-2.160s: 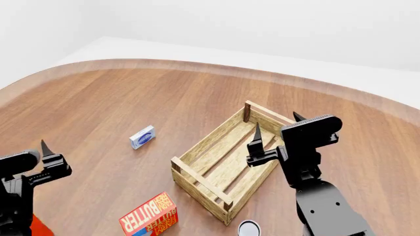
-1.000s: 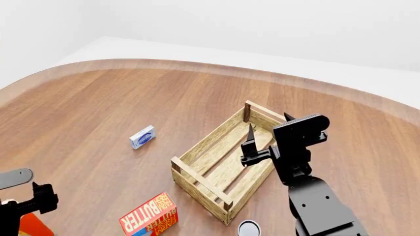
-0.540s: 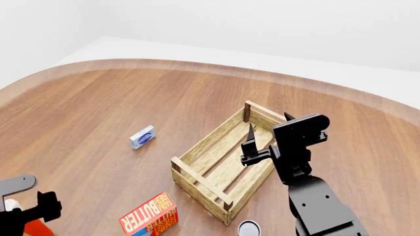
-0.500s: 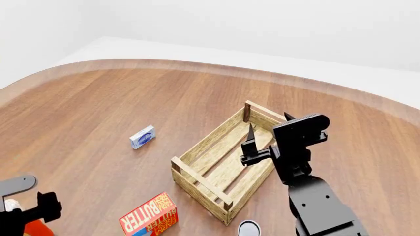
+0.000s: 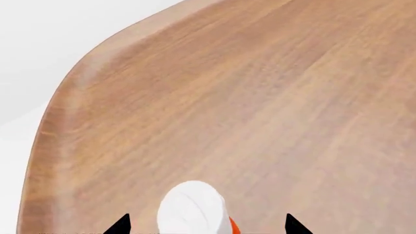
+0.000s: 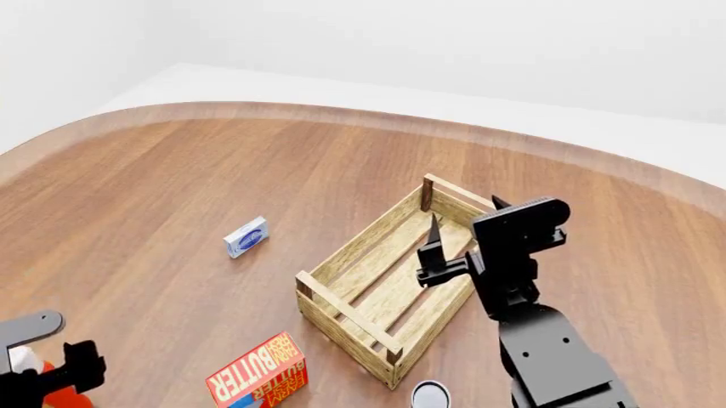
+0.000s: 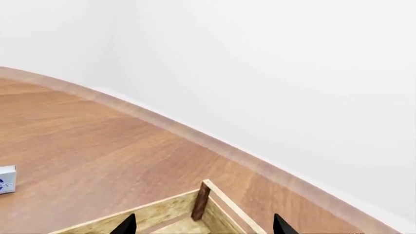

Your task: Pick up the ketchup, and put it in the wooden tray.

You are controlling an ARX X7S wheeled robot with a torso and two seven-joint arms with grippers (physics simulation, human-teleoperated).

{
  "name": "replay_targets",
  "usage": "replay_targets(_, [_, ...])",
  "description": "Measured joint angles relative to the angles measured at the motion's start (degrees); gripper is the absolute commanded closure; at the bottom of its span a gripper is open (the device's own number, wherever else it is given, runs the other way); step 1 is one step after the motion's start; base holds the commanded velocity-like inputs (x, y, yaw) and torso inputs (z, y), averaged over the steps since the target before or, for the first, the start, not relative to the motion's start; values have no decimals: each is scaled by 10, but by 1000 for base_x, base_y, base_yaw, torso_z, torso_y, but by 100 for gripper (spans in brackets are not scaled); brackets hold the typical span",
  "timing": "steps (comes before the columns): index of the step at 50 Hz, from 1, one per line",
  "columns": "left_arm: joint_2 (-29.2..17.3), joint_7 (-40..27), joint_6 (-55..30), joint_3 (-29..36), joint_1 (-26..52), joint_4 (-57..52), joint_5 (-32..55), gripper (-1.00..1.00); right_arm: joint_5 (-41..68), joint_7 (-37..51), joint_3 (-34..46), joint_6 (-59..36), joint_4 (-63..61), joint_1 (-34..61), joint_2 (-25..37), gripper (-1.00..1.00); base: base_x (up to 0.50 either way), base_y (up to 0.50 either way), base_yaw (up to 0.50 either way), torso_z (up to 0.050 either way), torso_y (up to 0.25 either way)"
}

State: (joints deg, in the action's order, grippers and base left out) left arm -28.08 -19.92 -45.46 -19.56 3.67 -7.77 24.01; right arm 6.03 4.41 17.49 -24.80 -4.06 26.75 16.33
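Down at the near left corner of the table [image 6: 170, 170], left gripper [image 5: 208, 225] spread wide, two black fingertips [image 5: 120, 225] standing either side of the ketchup [image 5: 193, 210] without touching it. Bottle upright, long axis vertical, white rounded cap pointing up toward the wrist camera, a sliver of orange-red body peeking beside it; in the head view only a bit of white cap and red shoulder [image 6: 46, 374] visible behind the black left gripper [image 6: 51, 374]. One ketchup bottle, smooth plastic look. Out to the right, near the table's front edge, one butter box [image 6: 258, 372], red-orange carton lying flat with yellow lettering. Farther in, toward the middle of the table, one small blue-and-white packet [image 6: 246, 236], flat and rectangular. Right of those, one wooden tray [image 6: 392, 272], pale slatted crate with low plank sides and darker corner posts, set at a slant to the table's edges. Over its right rim, right gripper [image 6: 465, 234], black pointed tips parted, holding nothing; corner post of the tray [image 7: 201, 201] between them in its wrist view. At the front edge by the tray's near corner, one round white-rimmed lid or can top [image 6: 430, 395], cut off, kind unclear. Table itself warm brown wood grain, curved rim.
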Motion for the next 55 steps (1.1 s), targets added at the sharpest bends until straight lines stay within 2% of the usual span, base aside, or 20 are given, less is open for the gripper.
replay_targets(20, [8,-3,56,22,33,95,-32,-100,3,4,0,1,5,0,4,-100,0,0,0,0,0])
replay_targets(37, [18,-1,122,49,90,224,-65,-100,7,9,-1,-2,3,-1,7,-100,0,0,0,0,0])
replay_targets(38, [19,-1,126,51,94,232,-67,100,7,9,-2,-2,3,-1,7,-100,0,0,0,0,0])
replay_targets(55, [23,5,176,66,130,301,-95,100,11,13,-3,-1,5,-1,9,-100,0,0,0,0,0])
